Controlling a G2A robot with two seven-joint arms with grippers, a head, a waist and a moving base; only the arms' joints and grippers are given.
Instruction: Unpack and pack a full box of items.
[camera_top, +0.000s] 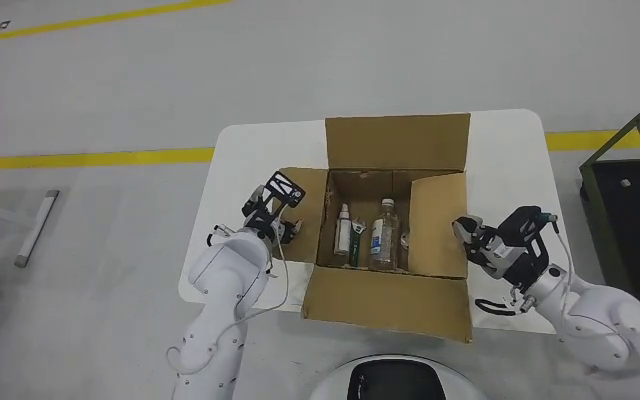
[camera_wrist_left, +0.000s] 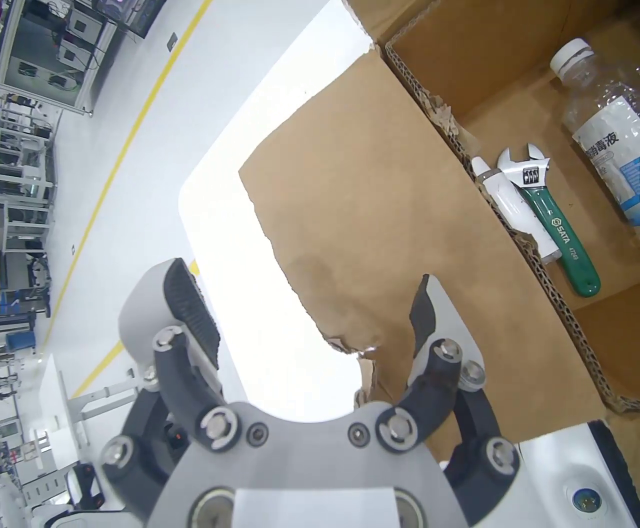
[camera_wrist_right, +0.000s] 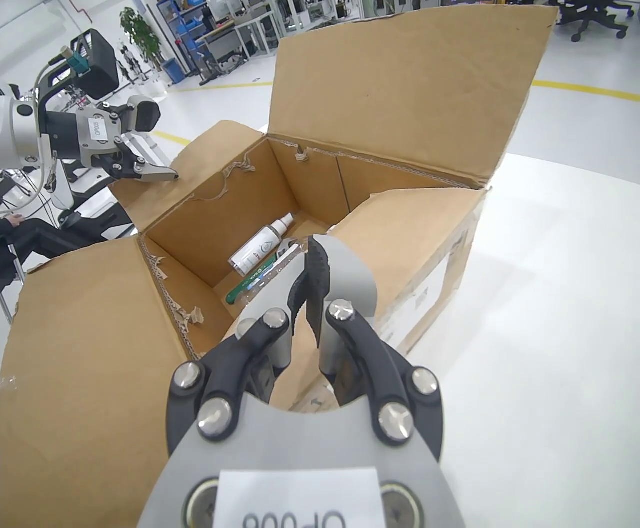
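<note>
The cardboard box sits in the middle of the white table with three flaps folded open and the 3 o'clock one folded in over the opening. The flap at 12 o'clock is tilted back and the one at 6 o'clock hangs out toward the table's near edge. On the box floor, a white spray bottle lies at the 9 o'clock side. A green-handled wrench lies right against it. A clear bottle with a white cap lies nearer the middle, cap toward 12 o'clock.

The left gripper hangs at the box's 9 o'clock, over the torn outer edge of that side's flap. Its fingers are spread wide apart, one above the cardboard and the other above the table. The right gripper is at the box's 3 o'clock, by the hinged edge of that flap, with its fingers closed together pad to pad.
</note>
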